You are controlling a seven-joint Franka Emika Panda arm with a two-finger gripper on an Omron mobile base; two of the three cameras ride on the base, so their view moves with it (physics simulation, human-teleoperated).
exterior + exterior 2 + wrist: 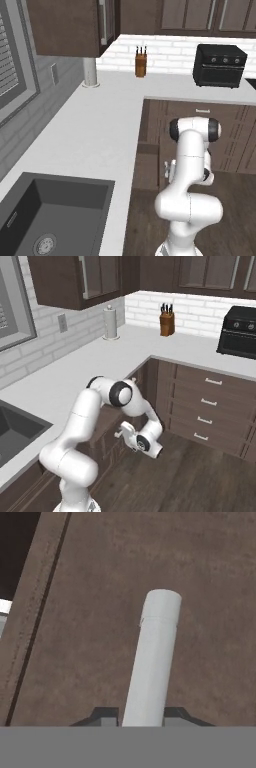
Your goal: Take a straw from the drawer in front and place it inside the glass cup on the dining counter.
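Pincer (pixel 140 717) tips sit closed on both sides of a white bar handle (pixel 152 657). Behind it is the big brown front of the drawer (pixel 210 587). The drawer is under the white worktop (pixel 75 376), past the sink (pixel 55 210) towards the corner. The handle's long side points away from the hand, leaning a little. Its near end is cut off. The arm hides most of the drawer in the base views. The floor (pixel 200 476) beyond the sink is dark wood.

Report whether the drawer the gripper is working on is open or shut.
Cannot tell. In the hand view the gripper straddles the drawer's pale handle against the brown front panel; no drawer interior shows.
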